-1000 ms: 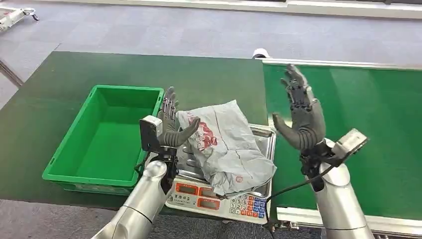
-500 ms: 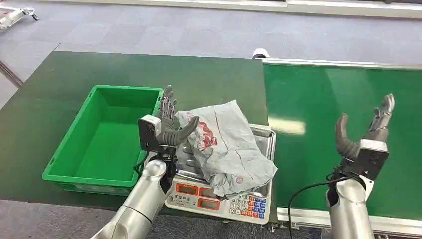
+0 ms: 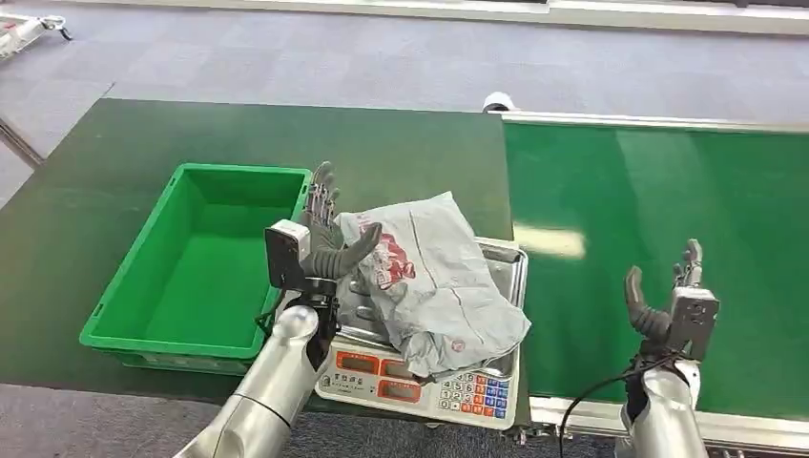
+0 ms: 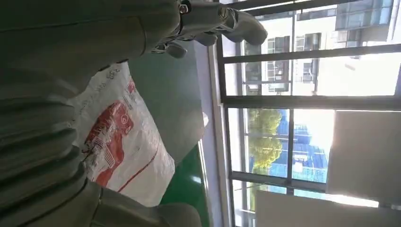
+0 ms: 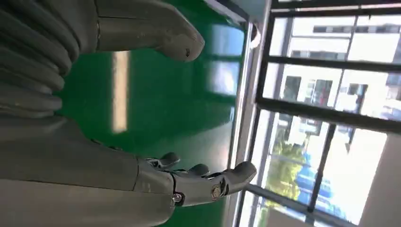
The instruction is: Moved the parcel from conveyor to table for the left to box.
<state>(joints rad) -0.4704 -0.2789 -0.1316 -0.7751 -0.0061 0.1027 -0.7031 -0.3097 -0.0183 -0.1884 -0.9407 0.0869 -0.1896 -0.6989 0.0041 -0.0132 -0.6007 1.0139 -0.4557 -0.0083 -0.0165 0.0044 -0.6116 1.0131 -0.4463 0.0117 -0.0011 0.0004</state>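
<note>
Left hand (image 3: 324,239): fingers spread and upright, thumb reaching toward the parcel's left edge, holding nothing; contact cannot be told.
Right hand (image 3: 668,305): fingers apart, empty, raised over the conveyor (image 3: 658,219) near its front edge.
Parcel (image 3: 434,277): grey bag with red print, crumpled on the scale (image 3: 429,382) at the table's (image 3: 191,134) front edge.
Box (image 3: 200,262): green, just left of the scale.

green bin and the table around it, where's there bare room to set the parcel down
The green bin is empty inside. The dark table is bare behind the bin and the scale, and the conveyor belt is bare too. It is crowded at the scale, where the parcel lies beside the left hand.
</note>
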